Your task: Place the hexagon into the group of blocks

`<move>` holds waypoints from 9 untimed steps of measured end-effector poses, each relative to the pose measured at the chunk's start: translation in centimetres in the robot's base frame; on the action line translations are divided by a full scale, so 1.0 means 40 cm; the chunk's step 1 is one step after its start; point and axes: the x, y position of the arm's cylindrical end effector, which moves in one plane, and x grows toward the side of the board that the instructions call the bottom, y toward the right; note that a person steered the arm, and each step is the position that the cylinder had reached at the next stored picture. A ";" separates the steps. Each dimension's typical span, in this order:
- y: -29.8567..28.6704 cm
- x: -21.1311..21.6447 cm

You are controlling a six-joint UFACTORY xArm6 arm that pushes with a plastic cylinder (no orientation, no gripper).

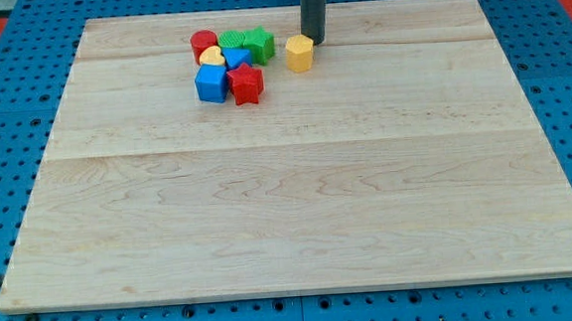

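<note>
The yellow hexagon [299, 53] stood on the wooden board [299, 209] near the view's top, a little right of the middle, and I take it as the landmark. My tip [314, 40] was just beside the hexagon, at its upper right, so close that I could not tell whether the two touched. The rod has no pincer, so nothing was clenched or grasped; the tip only stood next to the block. To the left of the hexagon, with a small gap between, lay the group of blocks. The green star [258, 45] was the nearest to the hexagon, slightly higher in the view. Further left from the hexagon were a green block [231, 38] and a red cylinder [203, 45]. Left and lower from the hexagon were the red star [246, 83], a blue block [237, 58], a yellow block [211, 57] partly hidden, and the blue cube [211, 82], the farthest at that side. The blocks of the group were pressed close together.
</note>
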 end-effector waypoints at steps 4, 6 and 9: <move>0.010 0.064; -0.059 0.064; -0.092 0.064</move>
